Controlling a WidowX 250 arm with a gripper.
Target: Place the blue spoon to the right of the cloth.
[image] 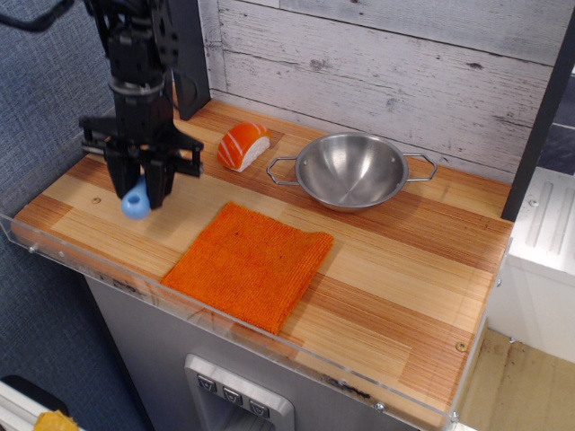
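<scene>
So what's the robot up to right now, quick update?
Gripper shut on blue spoon, low over the table's left end. Cloth lies flat at centre, spoon on its left side. Sushi piece and steel bowl sit behind.
</scene>
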